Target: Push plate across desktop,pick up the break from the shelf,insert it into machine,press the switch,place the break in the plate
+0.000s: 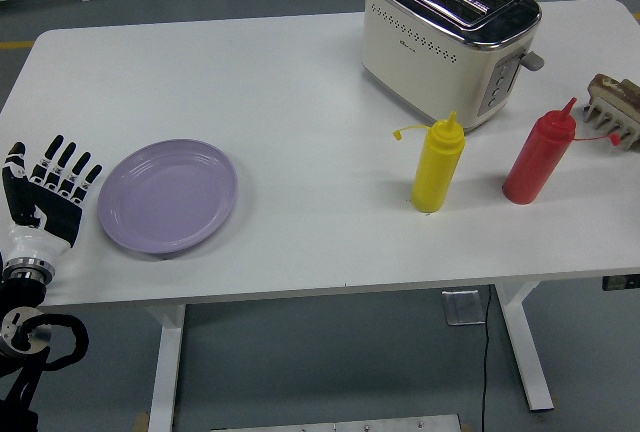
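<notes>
A lilac plate [168, 195] lies flat on the left part of the white table [300, 92]. My left hand [55, 187] is just left of the plate, fingers spread and pointing up, a small gap from its rim, holding nothing. A cream and chrome toaster [448, 34] stands at the back right, its lever [532, 60] up. At the far right edge a small rack [616, 110] holds a brown slice of bread [618, 89]. My right hand is out of view.
A yellow squeeze bottle [437, 165] and a red squeeze bottle [539, 155] stand in front of the toaster, between the plate and the rack. Shoes of people show on the floor beyond the table's far edge.
</notes>
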